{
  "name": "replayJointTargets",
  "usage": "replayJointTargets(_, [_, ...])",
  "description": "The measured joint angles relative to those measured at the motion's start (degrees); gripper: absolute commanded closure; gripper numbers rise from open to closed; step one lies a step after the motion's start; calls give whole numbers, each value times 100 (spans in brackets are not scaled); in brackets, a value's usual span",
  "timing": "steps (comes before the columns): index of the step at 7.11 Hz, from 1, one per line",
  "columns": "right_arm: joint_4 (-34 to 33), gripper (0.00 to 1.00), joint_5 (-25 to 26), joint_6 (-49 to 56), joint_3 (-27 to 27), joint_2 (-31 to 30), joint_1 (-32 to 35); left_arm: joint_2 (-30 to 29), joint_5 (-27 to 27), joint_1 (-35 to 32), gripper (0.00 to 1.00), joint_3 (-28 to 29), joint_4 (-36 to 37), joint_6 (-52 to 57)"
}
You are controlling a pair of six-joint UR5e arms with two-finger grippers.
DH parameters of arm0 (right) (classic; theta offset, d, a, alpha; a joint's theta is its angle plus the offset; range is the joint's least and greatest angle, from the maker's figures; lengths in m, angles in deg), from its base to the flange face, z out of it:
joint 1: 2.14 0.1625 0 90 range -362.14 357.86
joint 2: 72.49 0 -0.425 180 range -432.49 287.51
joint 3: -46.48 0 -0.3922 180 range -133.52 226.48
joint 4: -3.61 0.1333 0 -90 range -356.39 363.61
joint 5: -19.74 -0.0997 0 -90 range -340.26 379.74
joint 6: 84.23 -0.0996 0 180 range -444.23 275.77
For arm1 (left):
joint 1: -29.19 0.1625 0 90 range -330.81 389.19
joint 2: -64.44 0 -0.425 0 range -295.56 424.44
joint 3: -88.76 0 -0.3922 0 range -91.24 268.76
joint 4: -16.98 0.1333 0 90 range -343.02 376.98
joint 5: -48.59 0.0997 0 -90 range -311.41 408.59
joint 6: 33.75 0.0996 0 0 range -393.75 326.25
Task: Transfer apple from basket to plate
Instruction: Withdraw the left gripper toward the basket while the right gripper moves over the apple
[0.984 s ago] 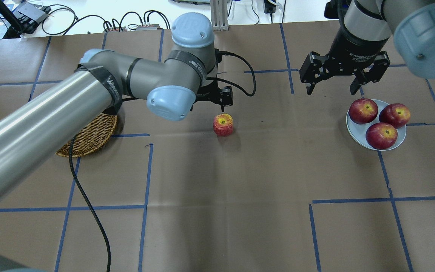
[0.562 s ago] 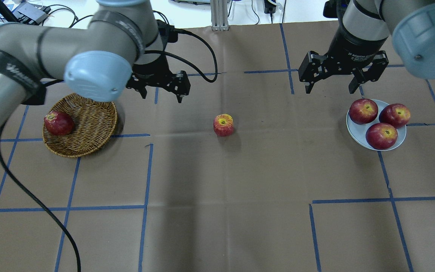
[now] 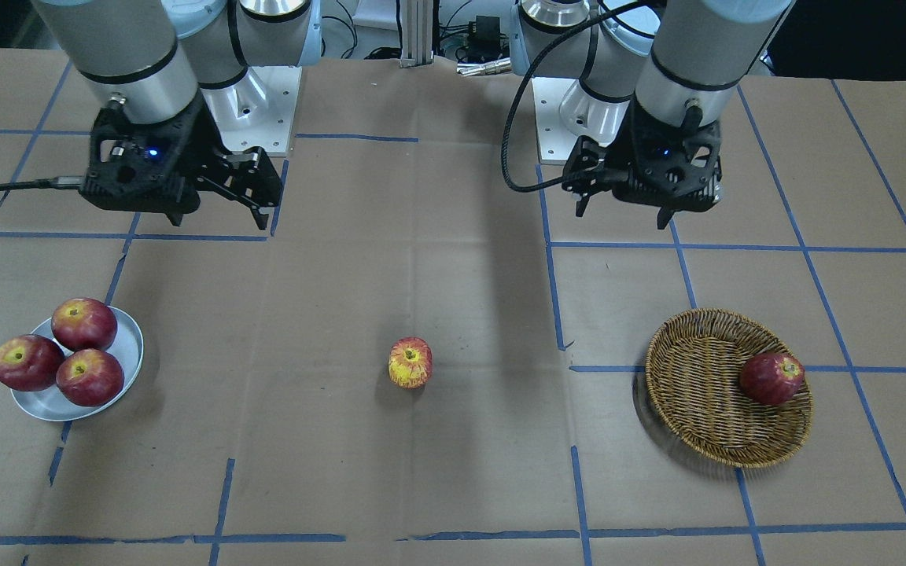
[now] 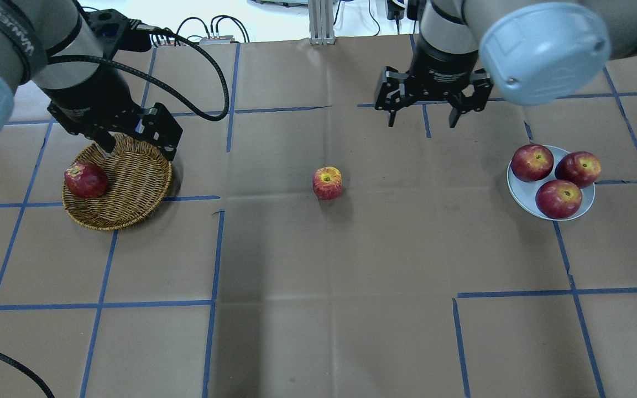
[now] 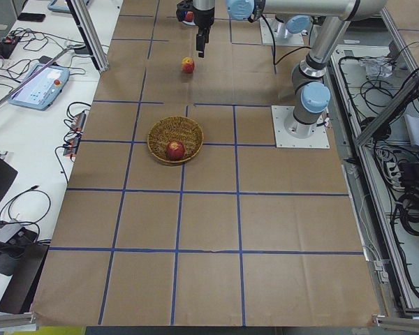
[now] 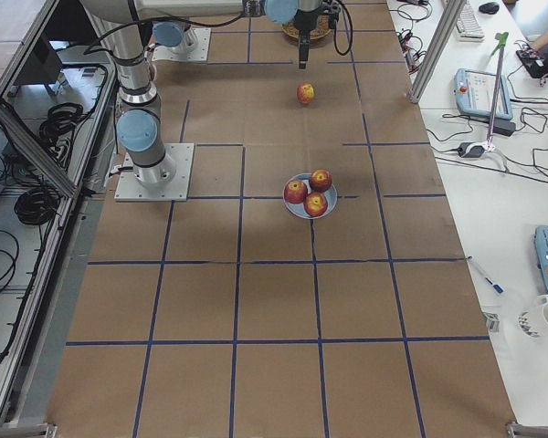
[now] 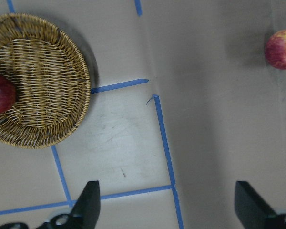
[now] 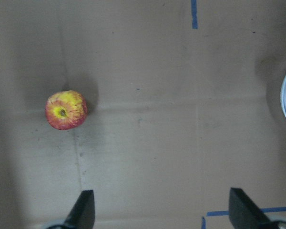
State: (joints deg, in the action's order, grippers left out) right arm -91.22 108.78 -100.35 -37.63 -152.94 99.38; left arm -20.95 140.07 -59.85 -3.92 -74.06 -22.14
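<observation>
The yellow, red-streaked apple [image 4: 327, 183] sits alone on the brown paper mid-table, in nobody's grip; it also shows in the front view [image 3: 410, 362] and in both wrist views [image 7: 281, 48] [image 8: 66, 110]. The wicker basket [image 4: 130, 182] lies at the left and the pale plate [image 4: 520, 192] at the right. My left gripper [image 4: 139, 148] is open and empty high above the table, right of the basket and nearer me. My right gripper [image 4: 421, 122] is open and empty, right of the apple and a little nearer me, well left of the plate.
A dark red apple [image 4: 85, 179] lies in the basket. Three dark red apples [image 4: 558, 198] fill the plate. Blue tape lines grid the paper. The left arm's black cable [image 4: 197, 72] loops above the table's left side.
My left arm has swung back left, from beside the apple to high above the table, right of the basket and nearer me. My right gripper has moved left, away from the plate. The apple has not moved.
</observation>
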Motion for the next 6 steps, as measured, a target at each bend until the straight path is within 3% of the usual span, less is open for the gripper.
replayJointTargets(3, [-426,3,61,-982,644,1059,854,28,-37,9,1,12,-32,-24])
replayJointTargets(5, [-967,0,63,-1032,338,1424,955,25,-32,10,1,11,-38,-4])
replayJointTargets(6, [-1571,0,69,-1023,-2,1545,956,79,-25,10,1,2,-41,10])
